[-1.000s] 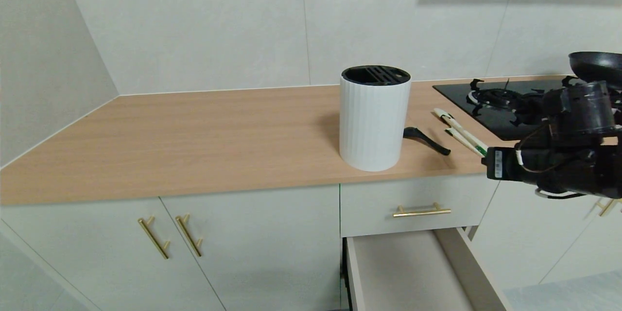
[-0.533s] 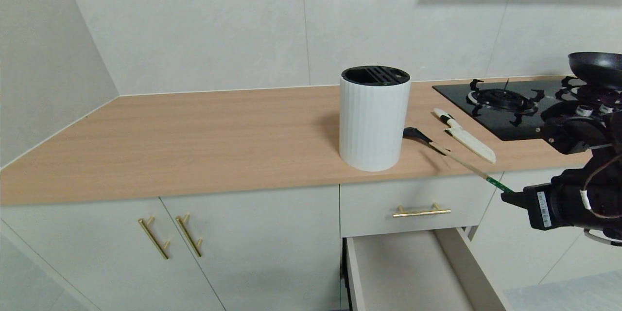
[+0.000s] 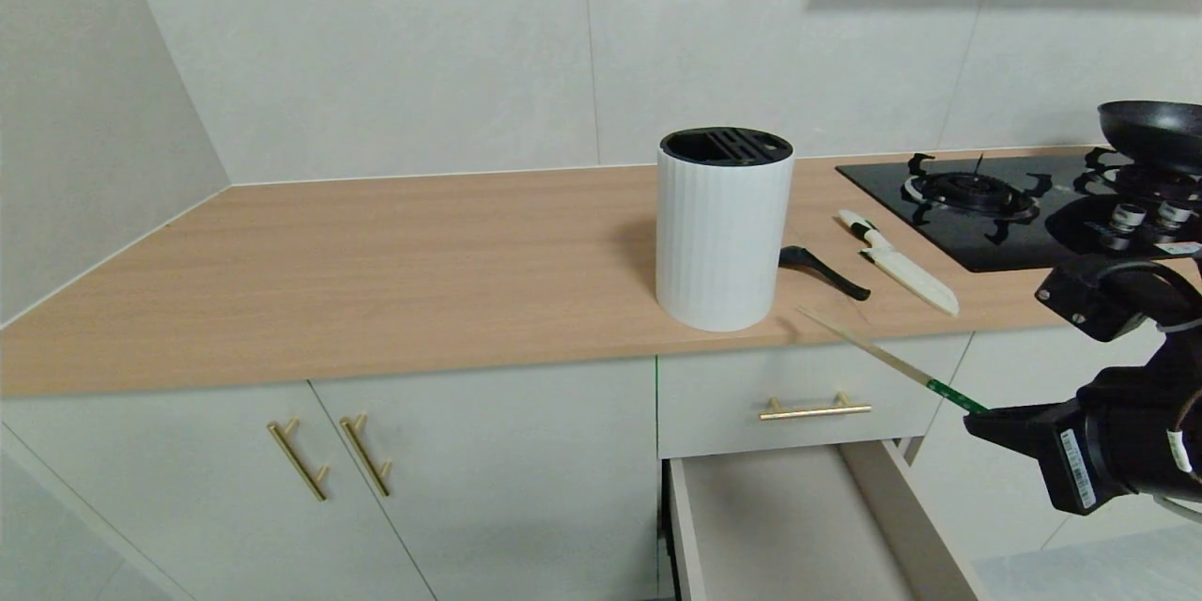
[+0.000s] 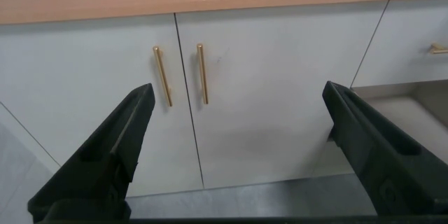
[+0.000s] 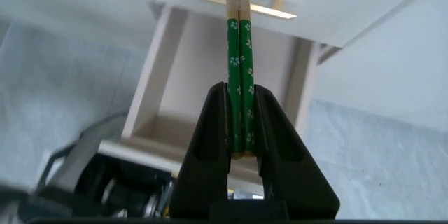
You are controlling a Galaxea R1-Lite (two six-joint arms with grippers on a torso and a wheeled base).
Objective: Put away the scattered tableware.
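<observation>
- Right gripper (image 3: 981, 415): black and wedge-shaped, its two fingers clenched on the green ends of the chopsticks (image 3: 878, 352). It hangs in front of the cabinets, to the right of the open drawer (image 3: 700, 526).
- Chopsticks: a slim, straight pair lying side by side. The shafts are pale wood and the painted green grip ends carry tiny white marks. They are held in the air at a slant, with the pale tips pointing toward the counter's front edge near the base of the holder (image 3: 723, 230).
- Right wrist view: the right gripper (image 5: 240, 96) pinches the chopsticks (image 5: 238, 42) between its black fingers.
- Left gripper (image 4: 238, 94): two matte black fingers spread wide apart with nothing between them, facing the cabinet doors (image 4: 280, 98).
- Holder: an upright white cylinder with fine vertical ribs and a black slotted top.
- Spoon (image 3: 824, 270): black and curved, lying on the counter just to the right of the holder.
- Knife (image 3: 900, 261): cream blade and pale handle, lying flat beside the spoon, between it and the hob (image 3: 995, 207).
- Countertop (image 3: 376, 272): smooth light wood grain, running into a corner.
- Hob: glossy black glass with black cast grates; a dark pan (image 3: 1153, 122) sits on the far burner.
- Cabinets: flat off-white fronts with slim brass bar handles (image 3: 329, 455).
- Wall (image 3: 376, 47): large pale glazed tiles.
</observation>
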